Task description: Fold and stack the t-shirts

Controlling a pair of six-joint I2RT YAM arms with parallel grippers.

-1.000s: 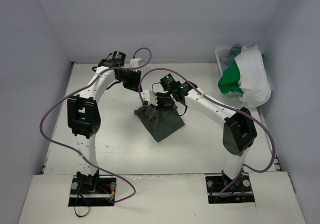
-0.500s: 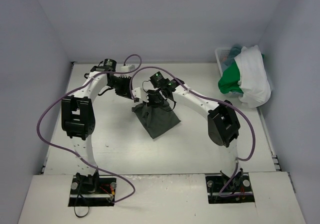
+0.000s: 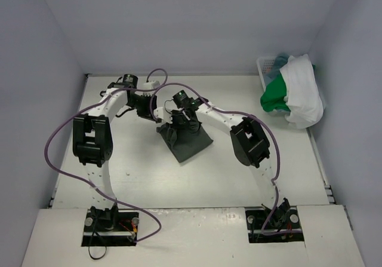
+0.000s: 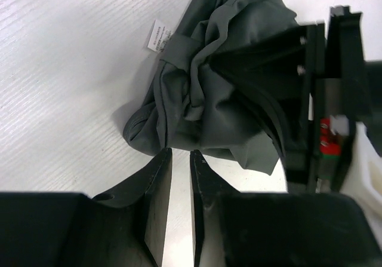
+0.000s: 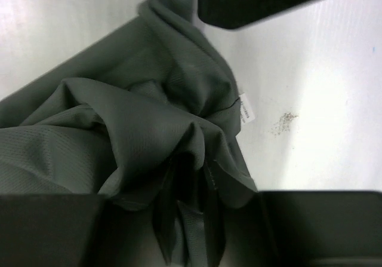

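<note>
The dark grey-green t-shirt (image 3: pixel 190 141) lies crumpled in a rough wedge mid-table, its white label (image 4: pixel 157 37) showing at the far edge. My right gripper (image 3: pixel 179 121) sits over its far left corner, and in the right wrist view the right gripper (image 5: pixel 192 171) is just opening around a bunched fold of that cloth (image 5: pixel 137 129). My left gripper (image 4: pixel 180 155) stands just behind the shirt's edge (image 4: pixel 209 100); its fingers are only slightly apart with bare table between them. A white t-shirt (image 3: pixel 301 97), a bright green one (image 3: pixel 274 97) and a teal-blue one (image 3: pixel 279 60) hang from the basket.
The white lattice basket (image 3: pixel 266 65) stands at the far right corner against the wall. Purple cables loop above both arms. In the left wrist view the right arm's black wrist (image 4: pixel 334 82) sits close on the right. Grey walls close in three sides.
Both arms have swung left and come lower. The right gripper dragged the dark shirt a little leftward with it. The left gripper dropped in behind the shirt's corner.
</note>
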